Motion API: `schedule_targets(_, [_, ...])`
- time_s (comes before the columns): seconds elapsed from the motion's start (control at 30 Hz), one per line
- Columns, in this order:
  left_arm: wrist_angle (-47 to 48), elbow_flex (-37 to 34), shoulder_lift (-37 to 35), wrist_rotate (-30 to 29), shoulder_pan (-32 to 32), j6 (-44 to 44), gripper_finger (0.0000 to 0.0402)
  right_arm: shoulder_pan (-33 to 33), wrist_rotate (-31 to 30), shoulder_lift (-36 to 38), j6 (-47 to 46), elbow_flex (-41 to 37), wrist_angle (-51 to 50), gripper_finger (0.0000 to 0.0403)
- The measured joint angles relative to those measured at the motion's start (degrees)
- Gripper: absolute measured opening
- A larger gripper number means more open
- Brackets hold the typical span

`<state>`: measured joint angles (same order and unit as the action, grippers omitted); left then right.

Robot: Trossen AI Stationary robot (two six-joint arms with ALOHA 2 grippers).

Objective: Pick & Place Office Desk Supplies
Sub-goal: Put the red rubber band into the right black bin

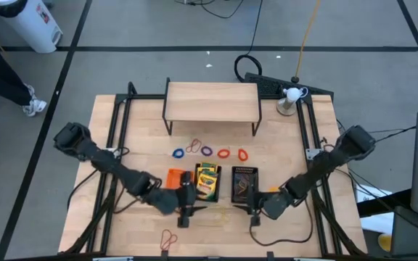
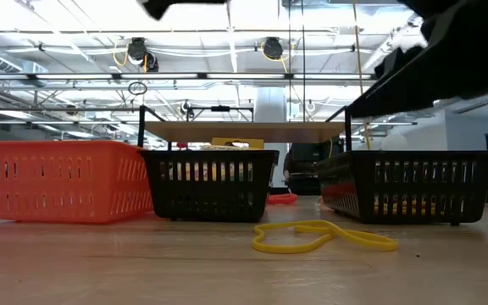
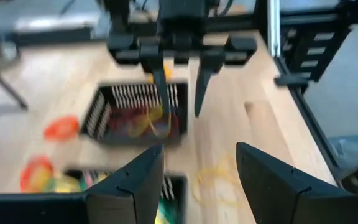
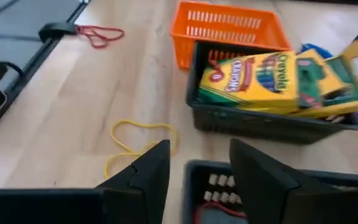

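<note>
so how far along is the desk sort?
Partway. Done: crayon boxes sit in the middle black tray; the other black tray holds some bands. In hand: nothing; the left gripper and right gripper hover open by the yellow band. Left: that band, the loops near the shelf and the red one. The orange tray looks empty.

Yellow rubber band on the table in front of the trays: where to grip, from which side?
Judging by its pose, take the yellow rubber band from straight above, fingers astride one strand of a loop. It lies flat and thin on the table, so a side approach has nothing to catch. The open right gripper looks nearest.
</note>
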<state>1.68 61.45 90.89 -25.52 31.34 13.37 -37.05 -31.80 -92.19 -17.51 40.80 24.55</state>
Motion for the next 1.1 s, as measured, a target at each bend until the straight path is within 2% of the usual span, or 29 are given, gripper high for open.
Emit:
schedule_targets(0.2, [12.9, 0.0, 0.0, 0.7, 5.8, 21.3, 0.0202, -0.2, 0.4, -5.6, 4.0, 0.0, 13.3, 0.0155])
schedule_targets(0.3, [18.0, 0.0, 0.0, 4.7, 9.0, 33.6, 0.0202, -0.2, 0.1, -5.9, 6.3, 0.0, 15.6, 0.0155])
schedule_targets(0.43, [19.4, 0.0, 0.0, 11.9, 12.8, 48.6, 0.0202, -0.2, -0.1, -5.9, 9.3, 0.0, 17.4, 0.0155])
schedule_targets(0.6, [18.2, 0.0, 0.0, 12.0, 17.0, 61.4, 0.0202, -0.2, -5.5, -5.4, 14.7, 0.0, 21.4, 0.0155])
schedule_targets(0.7, [17.9, 0.0, 0.7, 10.0, 18.5, 66.2, 0.0202, -0.2, -9.1, -2.1, 19.4, 0.0, 22.7, 0.0155])
schedule_targets(0.8, [17.8, 0.1, 3.6, 10.4, 19.1, 69.7, 0.0202, -0.2, -12.8, 3.4, 24.8, 0.0, 22.1, 0.0155])
schedule_targets(0.93, [14.6, 0.1, 8.7, 14.8, 18.8, 72.5, 0.0202, -0.2, -16.5, 12.0, 30.7, 0.0, 21.9, 0.0155])
schedule_targets(1.1, [11.2, 0.0, 13.1, 20.5, 18.5, 77.0, 0.0202, -0.2, -16.6, 21.7, 32.8, 0.0, 22.0, 0.0155])
